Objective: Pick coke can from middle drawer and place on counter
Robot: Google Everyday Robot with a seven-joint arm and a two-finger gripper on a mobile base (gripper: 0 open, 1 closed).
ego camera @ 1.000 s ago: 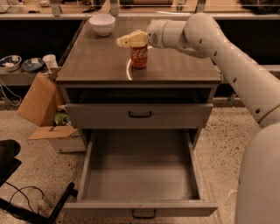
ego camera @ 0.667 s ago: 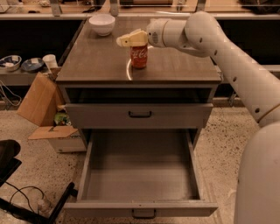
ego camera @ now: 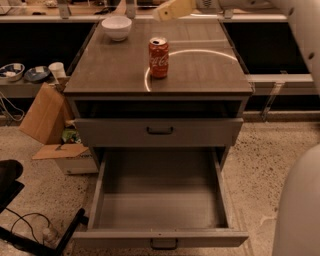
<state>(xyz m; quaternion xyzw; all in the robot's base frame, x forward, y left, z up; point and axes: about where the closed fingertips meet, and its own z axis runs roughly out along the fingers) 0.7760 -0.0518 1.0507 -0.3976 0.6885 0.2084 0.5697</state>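
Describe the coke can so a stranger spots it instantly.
Find the grey-brown counter above the open middle drawer. The coke can stands upright mid-counter at the white arc, the gripper hanging beyond it. It alone is red; the bowl is white.

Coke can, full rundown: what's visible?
The coke can is small and red, with white script and a silver top; it looks like metal. It stands upright near the middle of the counter, its base on the left end of the white arc. Only the counter touches it. The bowl sits farther back, left in view, apart from it. The gripper hangs above and behind the can, not touching it.
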